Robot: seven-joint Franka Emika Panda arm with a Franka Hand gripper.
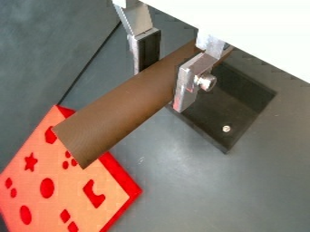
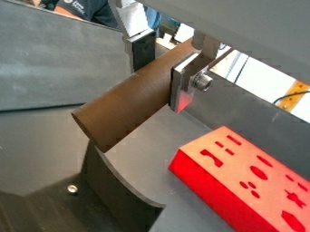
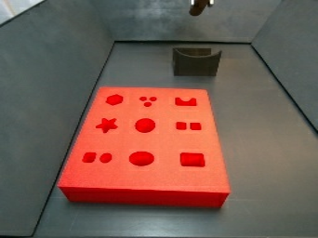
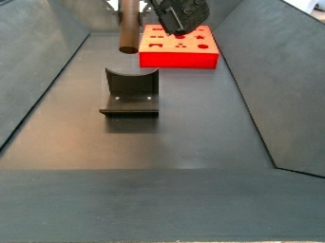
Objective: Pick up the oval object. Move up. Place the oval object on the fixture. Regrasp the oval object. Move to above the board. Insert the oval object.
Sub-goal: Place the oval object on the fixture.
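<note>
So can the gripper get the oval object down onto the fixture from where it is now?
Probably yes. The gripper holds the oval object raised above the floor, and a side view shows the fixture just below the oval object with nothing lying in its notch. The board sits farther back, out of the way.

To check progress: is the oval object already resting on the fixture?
No, the gripper holds the oval object in the air above the fixture.

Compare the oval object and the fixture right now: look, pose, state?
The oval object is a brown rounded peg; the fixture is a dark grey block with a U-shaped notch. The oval object hangs in the air, clamped in the gripper; the fixture sits on the floor, its notch empty. Both are much smaller than the red board.
</note>
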